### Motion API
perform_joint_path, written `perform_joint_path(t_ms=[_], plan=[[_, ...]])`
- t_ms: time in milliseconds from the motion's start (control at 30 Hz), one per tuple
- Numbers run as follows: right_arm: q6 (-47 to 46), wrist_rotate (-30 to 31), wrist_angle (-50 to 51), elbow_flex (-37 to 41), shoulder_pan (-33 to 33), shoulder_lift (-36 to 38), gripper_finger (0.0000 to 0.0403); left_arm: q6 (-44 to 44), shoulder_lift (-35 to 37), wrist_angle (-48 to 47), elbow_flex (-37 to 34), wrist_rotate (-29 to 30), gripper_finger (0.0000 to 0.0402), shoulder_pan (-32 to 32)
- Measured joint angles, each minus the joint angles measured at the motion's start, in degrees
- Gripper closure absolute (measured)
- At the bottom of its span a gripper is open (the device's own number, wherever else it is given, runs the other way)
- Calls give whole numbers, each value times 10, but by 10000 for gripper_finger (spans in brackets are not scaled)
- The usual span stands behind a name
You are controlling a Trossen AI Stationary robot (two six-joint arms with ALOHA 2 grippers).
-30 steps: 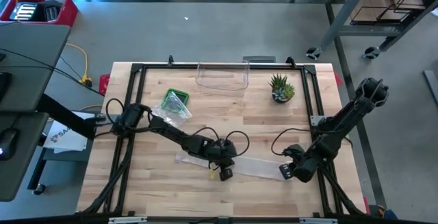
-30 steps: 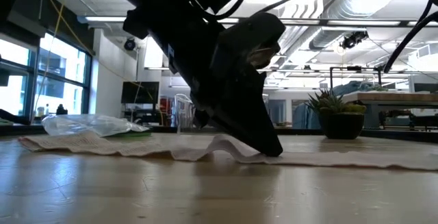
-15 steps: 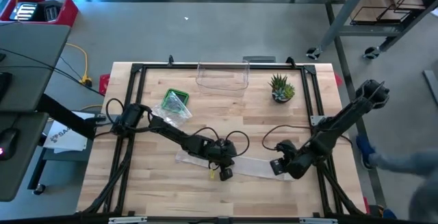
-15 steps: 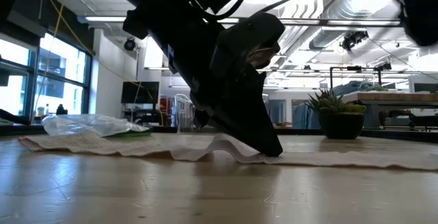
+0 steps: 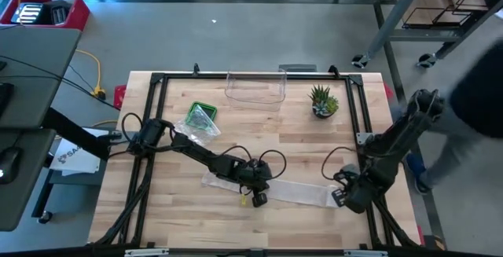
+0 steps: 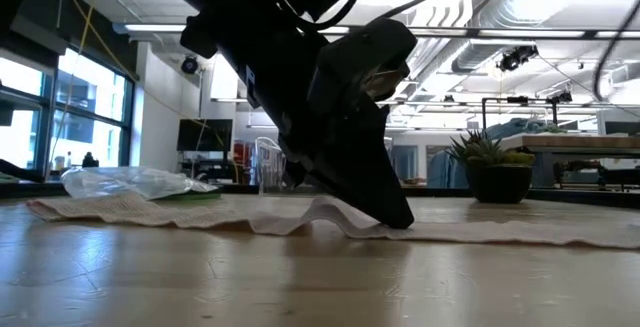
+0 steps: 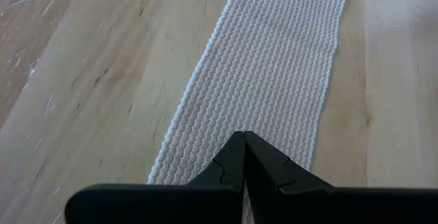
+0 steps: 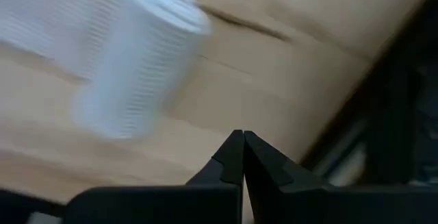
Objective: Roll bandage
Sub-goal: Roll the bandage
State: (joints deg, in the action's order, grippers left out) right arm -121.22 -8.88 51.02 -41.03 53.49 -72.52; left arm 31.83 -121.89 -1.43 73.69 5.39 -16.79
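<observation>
A long white knitted bandage (image 5: pixel 292 190) lies flat along the near middle of the table; it also shows in the left wrist view (image 7: pixel 274 66) and the low view (image 6: pixel 150 210). My left gripper (image 5: pixel 257 196) is shut and stands on the bandage's middle. The bandage's right end is a short rolled part (image 8: pixel 137 66) resting on the table. My right gripper (image 5: pixel 340 199) is shut just beyond that end, near the table's right rail, and touches nothing that I can see. My left gripper presses its shut fingertips (image 7: pixel 243 142) down on the bandage's middle (image 7: pixel 260 114), slanting down from the table's left. The fingers point along the strip. The bandage lies on the table, with a small ripple (image 6: pixel 325 207) raised just beside the fingertips (image 6: pixel 398 219).
A crumpled clear bag on a green lid (image 5: pixel 201 120), a clear bin (image 5: pixel 255 89) and a potted plant (image 5: pixel 322 100) stand at the far side. A black frame (image 5: pixel 365 115) rims the table. A person's dark shape (image 5: pixel 481 76) is beyond the right edge.
My right gripper went a little toward the table's left, along the bandage's right end, then drew back toward the right edge. A person has come into view at the right. My left gripper and the bandage's middle have kept still.
</observation>
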Motion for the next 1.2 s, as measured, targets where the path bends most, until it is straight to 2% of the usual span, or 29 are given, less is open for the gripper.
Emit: perform_joint_path(t_ms=[267,633,833,967,1200], plan=[[2,18,-60,26,-18,-2,403,5,0,1,0,-1,401,0],[8,43,-148,24,-33,-57,403,5,0,1,0,-1,401,0],[34,93,-122,-16,-57,-59,403,9,0,2,0,-1,401,0],[64,98,-76,-44,-73,-58,403,9,0,3,0,-1,401,0],[79,109,-37,-49,-80,-58,403,-15,7,2,-1,-12,401,6]])
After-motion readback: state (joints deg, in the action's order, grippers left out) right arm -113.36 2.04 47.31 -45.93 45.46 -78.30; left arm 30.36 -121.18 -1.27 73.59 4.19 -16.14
